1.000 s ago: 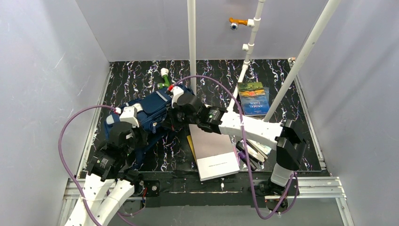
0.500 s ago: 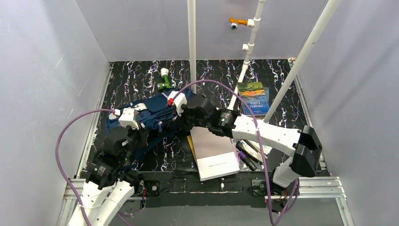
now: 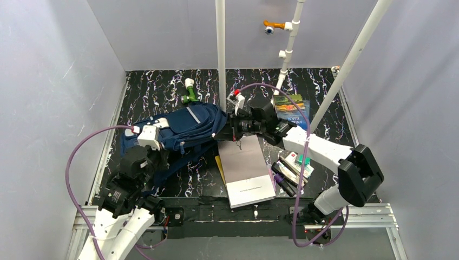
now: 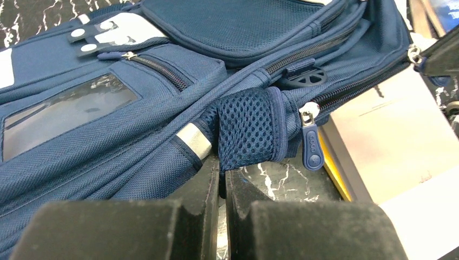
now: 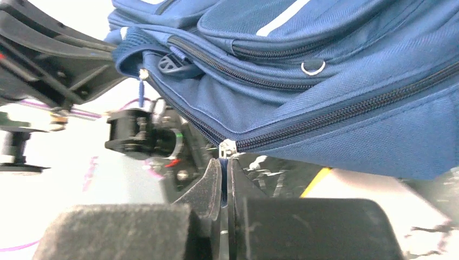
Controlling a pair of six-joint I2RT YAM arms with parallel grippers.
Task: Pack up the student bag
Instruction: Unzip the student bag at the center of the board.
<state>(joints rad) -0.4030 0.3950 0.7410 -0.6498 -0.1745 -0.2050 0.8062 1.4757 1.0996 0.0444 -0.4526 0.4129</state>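
Navy fabric with grey stripes marks the student bag [image 3: 184, 124], which lies left of centre on the black marbled table [image 3: 162, 89], its clear pocket window turned toward the left arm.

The left gripper [image 4: 221, 176] has its fingers pressed together on a mesh tab [image 4: 249, 130] at the bag's near edge. This is judged to be an anchoring hold. The right gripper [image 5: 223, 176] has its fingers closed on the pull hanging from the main zip slider [image 5: 227, 146] at the bag's right end. The two holds oppose each other, probably to keep the cloth taut so the slider can run. Whether any length of zip is open yet cannot be settled from these views.

A grey notebook [image 3: 246, 170] lies just beside the bag, its far corner under the right gripper. An "Animal Farm" paperback [image 3: 292, 112] lies beyond the right arm. Loose stationery [image 3: 292, 170] sits below the right forearm. A green-and-white item [image 3: 188, 91], possibly a bottle, lies behind the bag.

A white pole [image 3: 220, 49] rises close behind the right gripper and may limit the pull.
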